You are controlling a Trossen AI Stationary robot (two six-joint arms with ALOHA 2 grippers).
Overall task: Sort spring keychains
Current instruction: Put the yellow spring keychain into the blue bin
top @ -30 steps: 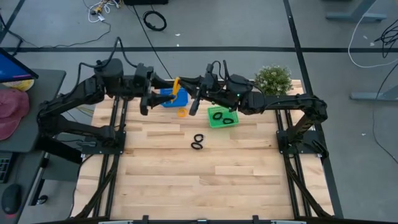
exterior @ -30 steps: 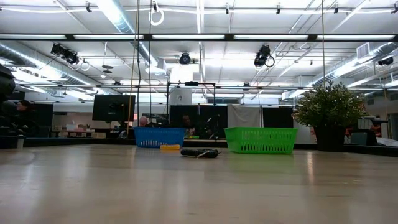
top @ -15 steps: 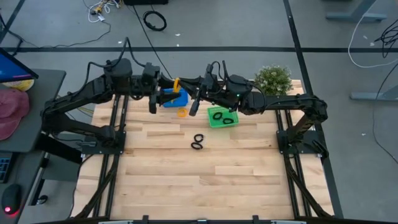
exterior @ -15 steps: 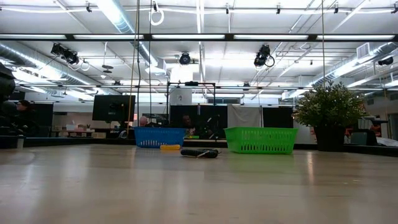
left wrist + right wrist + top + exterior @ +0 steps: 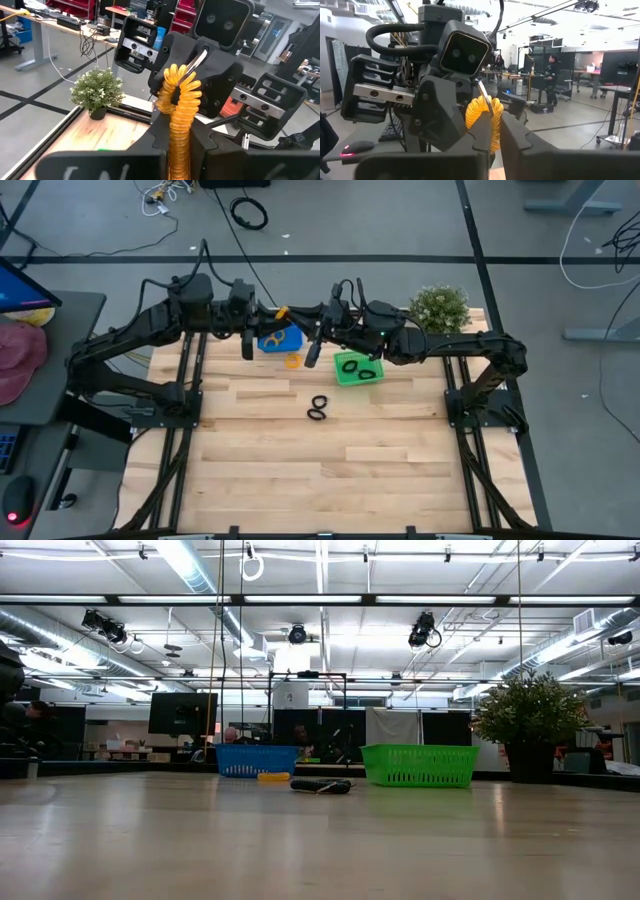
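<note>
**Both grippers clamped on one orange coil above the blue basket**

The left gripper and the right gripper met nose to nose at the far side of the tabletop, each clenched on the same orange spring keychain. In the left wrist view the coil stood pinched between that arm's fingers, with the other gripper's fingers at its far end; the right wrist view showed the same coil from the other side. It looked like a handover in mid-air, held over the blue basket, probably so that it would drop in with the orange ones.

Another orange keychain lay just beside that basket. Black keychains sat in the green basket; a further black pair lay near the tabletop's middle. The near half offered open room, while the potted plant crowded the far right corner.
</note>
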